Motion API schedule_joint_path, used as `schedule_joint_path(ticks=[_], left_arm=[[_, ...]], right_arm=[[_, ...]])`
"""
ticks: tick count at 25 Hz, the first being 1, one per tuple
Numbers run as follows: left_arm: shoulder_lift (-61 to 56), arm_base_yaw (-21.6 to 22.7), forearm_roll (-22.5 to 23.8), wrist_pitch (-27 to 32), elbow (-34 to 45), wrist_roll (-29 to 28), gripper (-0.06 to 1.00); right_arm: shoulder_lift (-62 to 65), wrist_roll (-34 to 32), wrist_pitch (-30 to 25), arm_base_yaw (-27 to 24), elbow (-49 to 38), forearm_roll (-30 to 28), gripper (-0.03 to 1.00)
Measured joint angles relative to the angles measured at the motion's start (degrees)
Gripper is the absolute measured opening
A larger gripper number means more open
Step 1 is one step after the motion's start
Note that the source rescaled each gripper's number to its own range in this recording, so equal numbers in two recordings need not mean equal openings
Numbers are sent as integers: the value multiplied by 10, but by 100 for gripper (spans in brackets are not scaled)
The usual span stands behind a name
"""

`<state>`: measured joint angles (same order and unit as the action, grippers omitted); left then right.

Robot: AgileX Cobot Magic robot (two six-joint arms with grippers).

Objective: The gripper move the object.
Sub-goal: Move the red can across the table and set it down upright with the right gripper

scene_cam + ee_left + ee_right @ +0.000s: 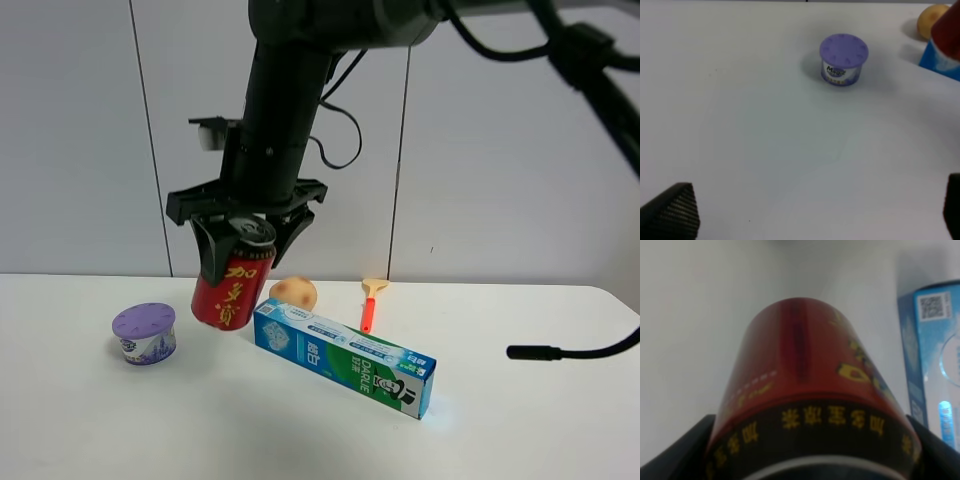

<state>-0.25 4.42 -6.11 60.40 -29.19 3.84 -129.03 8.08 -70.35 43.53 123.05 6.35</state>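
Exterior high view, left of centre of the frame: the right gripper [250, 252] is clamped around the upper end of the red can [232, 292], which hangs tilted, its silver top leaning toward the right of the frame and its base toward the lower left; the can sits between the purple-lidded cup [145, 333] and the toothpaste box [345, 357], just beside the box's near end. The left gripper [810, 212] shows only as two dark tips at the lower corners of the left wrist picture, set wide apart with nothing between them.

Judged risks: the grip is high on a slanted can, so it could pivot or slide out of the claw on a quick move; a low sweep rightward could knock the box, or the brown lump [293, 293] behind it; a sweep left could tip the cup.

Hard to make out: whether the can's lower rim touches the table [100, 430] or hangs just clear; the right wrist picture is filled by the can and blurred, so finger contact is mostly hidden; the orange-handled tool [370, 302] is too small to name.
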Motion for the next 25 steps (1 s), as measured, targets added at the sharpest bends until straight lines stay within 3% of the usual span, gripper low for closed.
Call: schedule_joint_path(ticks=[25], left_arm=[[0, 0, 0, 0, 0, 0, 100]], right_arm=[[-20, -30, -1, 0, 2, 1, 0]])
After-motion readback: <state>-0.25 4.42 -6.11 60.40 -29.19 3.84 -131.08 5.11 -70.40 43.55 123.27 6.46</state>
